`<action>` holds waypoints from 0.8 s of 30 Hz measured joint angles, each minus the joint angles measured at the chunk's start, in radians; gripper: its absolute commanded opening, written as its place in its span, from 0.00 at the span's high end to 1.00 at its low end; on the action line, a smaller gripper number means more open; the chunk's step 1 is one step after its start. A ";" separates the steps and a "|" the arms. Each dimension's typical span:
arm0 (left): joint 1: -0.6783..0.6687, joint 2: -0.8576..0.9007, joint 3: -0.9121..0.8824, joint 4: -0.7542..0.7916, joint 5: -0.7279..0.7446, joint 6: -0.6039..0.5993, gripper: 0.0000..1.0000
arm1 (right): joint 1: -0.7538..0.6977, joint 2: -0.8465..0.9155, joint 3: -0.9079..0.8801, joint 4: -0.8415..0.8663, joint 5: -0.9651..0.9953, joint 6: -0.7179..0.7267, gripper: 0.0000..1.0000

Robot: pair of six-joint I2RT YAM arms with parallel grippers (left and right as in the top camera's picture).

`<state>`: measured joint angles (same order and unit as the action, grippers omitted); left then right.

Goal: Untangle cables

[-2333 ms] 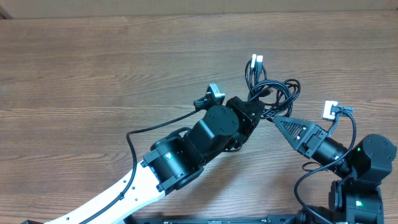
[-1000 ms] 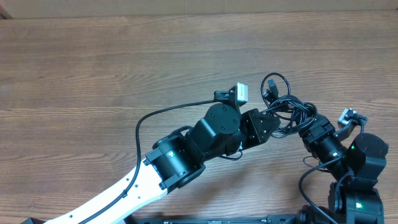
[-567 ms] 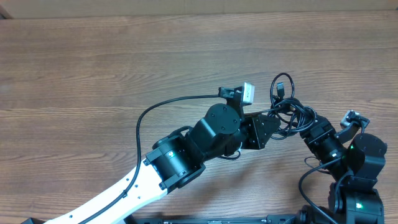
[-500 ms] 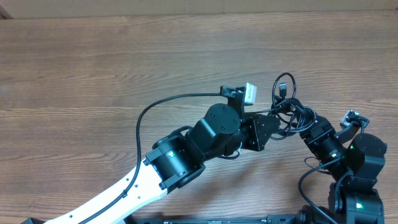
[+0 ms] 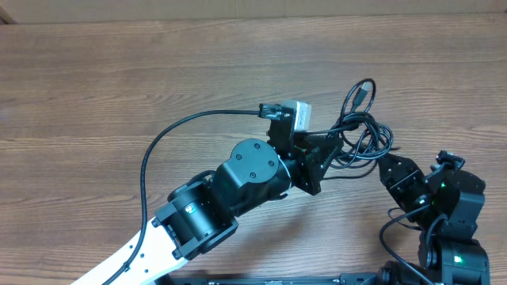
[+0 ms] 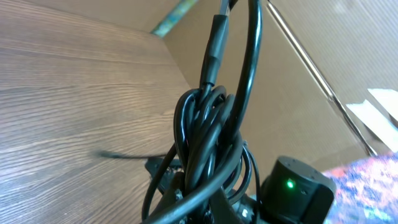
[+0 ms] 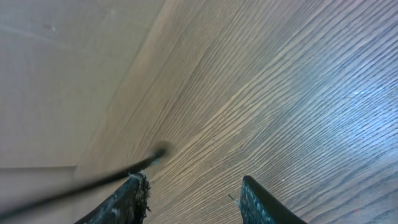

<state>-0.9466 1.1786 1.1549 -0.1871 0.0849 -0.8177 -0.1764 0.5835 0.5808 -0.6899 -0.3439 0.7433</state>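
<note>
The cables [image 5: 360,133] are a knotted bundle of thin black cords, held off the wooden table [image 5: 119,71]. One looped strand with a plug [image 5: 361,92] sticks out toward the far side. My left gripper [image 5: 323,152] is shut on the bundle's left side. In the left wrist view the knot [image 6: 208,134] fills the middle and rises straight out of the jaws [image 6: 211,208]. My right gripper [image 5: 394,168] sits just right of the bundle. In the right wrist view its fingers [image 7: 191,186] are open and empty, with one blurred strand [image 7: 106,179] beside the left finger.
The thick black robot cable [image 5: 190,120] arcs from the left wrist camera down along the left arm. The right arm's base [image 5: 453,237] stands at the front right corner. A cardboard wall [image 6: 298,93] rises behind the table.
The left arm has risen a little and turned, carrying the bundle with it. The right gripper, which was in the bundle, has drawn back to the right.
</note>
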 measured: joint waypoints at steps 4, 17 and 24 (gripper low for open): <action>0.000 0.000 0.000 -0.004 -0.043 -0.021 0.96 | 0.000 0.000 0.000 0.001 -0.057 -0.013 0.53; 0.000 0.000 0.000 -0.068 -0.241 -0.425 0.96 | 0.000 0.000 -0.003 0.174 -0.622 0.027 0.20; 0.000 0.001 0.000 -0.072 -0.256 -0.469 0.96 | 0.000 0.000 -0.004 0.277 -0.708 0.110 0.18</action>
<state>-0.9466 1.1793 1.1549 -0.2588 -0.1707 -1.2865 -0.1764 0.5835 0.5766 -0.4126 -1.0523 0.8536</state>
